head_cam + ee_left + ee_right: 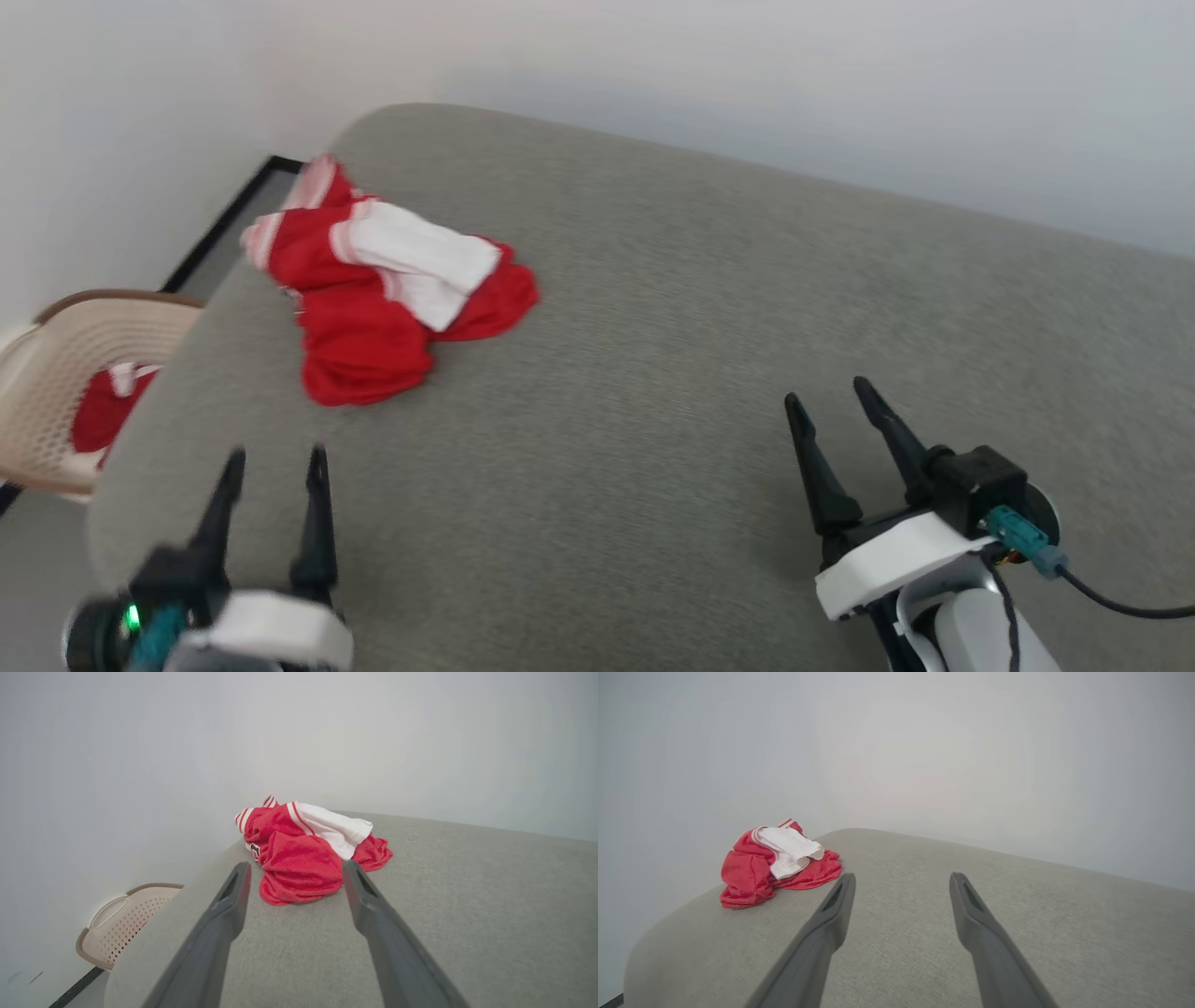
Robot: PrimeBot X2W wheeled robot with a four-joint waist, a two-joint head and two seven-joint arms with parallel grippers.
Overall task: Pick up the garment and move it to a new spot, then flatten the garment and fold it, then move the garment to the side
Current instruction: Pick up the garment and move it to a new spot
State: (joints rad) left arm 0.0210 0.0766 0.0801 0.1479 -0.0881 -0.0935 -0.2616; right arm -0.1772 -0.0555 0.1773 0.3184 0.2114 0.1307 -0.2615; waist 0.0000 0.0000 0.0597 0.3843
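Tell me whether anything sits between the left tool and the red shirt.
Nothing visible does. The left tool is open and apart from the garment, with only bare grey surface between them; in the left wrist view the crumpled garment lies straight ahead of it.

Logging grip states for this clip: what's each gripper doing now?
Left gripper: open, empty, short of the crumpled red-and-white jersey T-shirt.
Right gripper: open, empty, above the grey upholstered surface.
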